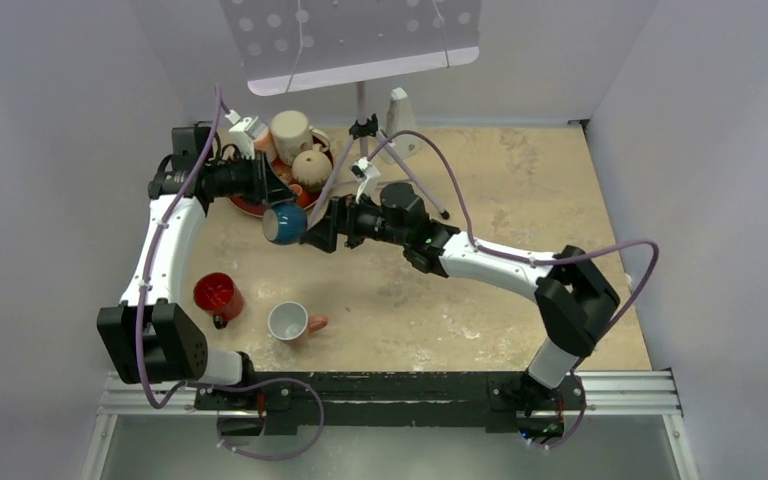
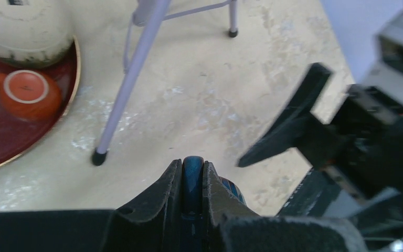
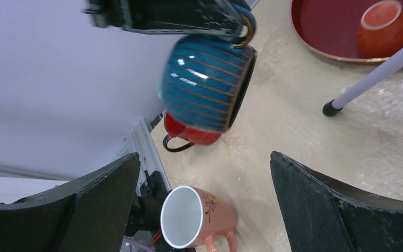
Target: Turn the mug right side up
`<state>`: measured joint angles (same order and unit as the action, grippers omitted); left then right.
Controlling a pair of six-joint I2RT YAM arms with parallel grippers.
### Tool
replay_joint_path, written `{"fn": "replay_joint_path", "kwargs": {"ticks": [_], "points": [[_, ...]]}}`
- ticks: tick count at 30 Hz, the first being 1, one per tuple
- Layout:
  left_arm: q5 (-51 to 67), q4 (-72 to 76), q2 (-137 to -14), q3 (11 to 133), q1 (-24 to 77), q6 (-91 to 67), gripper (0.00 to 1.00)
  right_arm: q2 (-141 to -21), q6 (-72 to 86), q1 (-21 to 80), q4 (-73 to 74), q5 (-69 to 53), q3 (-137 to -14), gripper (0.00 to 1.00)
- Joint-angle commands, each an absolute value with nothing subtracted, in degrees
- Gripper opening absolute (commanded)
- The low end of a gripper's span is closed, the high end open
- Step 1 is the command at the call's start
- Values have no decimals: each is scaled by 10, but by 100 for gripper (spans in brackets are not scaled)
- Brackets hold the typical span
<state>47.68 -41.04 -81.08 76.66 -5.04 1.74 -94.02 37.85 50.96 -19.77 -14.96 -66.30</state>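
Glazed and probably slick, the mug (image 3: 204, 84) is hanging upper-centre by its handle from the clenched left gripper (image 2: 193, 169), body suiting the gaping right gripper (image 3: 204, 157).

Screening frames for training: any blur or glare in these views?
Top external: even light, sharp, soft shadows only. Left wrist: right gripper close-up is out of focus, the table sharper. Right wrist: glare spots on the blue mug, its outline slightly smeared; right gripper fingers dark, soft-edged.
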Motion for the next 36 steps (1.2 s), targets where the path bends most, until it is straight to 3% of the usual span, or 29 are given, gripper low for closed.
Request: {"fn": "replay_joint_path", "kwargs": {"ticks": [1, 4, 13, 16, 20, 21, 22, 25, 26, 32, 36], "points": [[565, -336, -783, 751, -44, -106, 0, -978, 435, 494, -298, -232, -678, 99], [568, -325, -778, 735, -38, -116, 0, -995, 455, 494, -348, -258, -675, 97], [577, -288, -772, 715, -33, -180, 0, -1023, 469, 497, -427, -271, -701, 78], [586, -261, -772, 702, -34, -212, 0, -1042, 490, 498, -473, -307, -718, 58], [567, -280, -778, 712, -36, -194, 0, -1025, 464, 498, -451, -301, -716, 2], [549, -304, -780, 724, -38, -170, 1, -1011, 442, 498, -415, -281, -710, 0], [530, -333, -784, 738, -41, -148, 19, -991, 419, 498, -381, -245, -703, 0], [490, -397, -799, 774, -48, -97, 87, -941, 363, 498, -252, -152, -692, 0], [480, -415, -804, 785, -49, -77, 98, -931, 342, 499, -180, -121, -698, 0], [378, -482, -828, 810, -58, 37, 100, -911, 258, 554, 114, 65, -743, 0], [272, -508, -860, 816, -67, 124, 100, -932, 273, 605, 256, 104, -749, 0]]}}
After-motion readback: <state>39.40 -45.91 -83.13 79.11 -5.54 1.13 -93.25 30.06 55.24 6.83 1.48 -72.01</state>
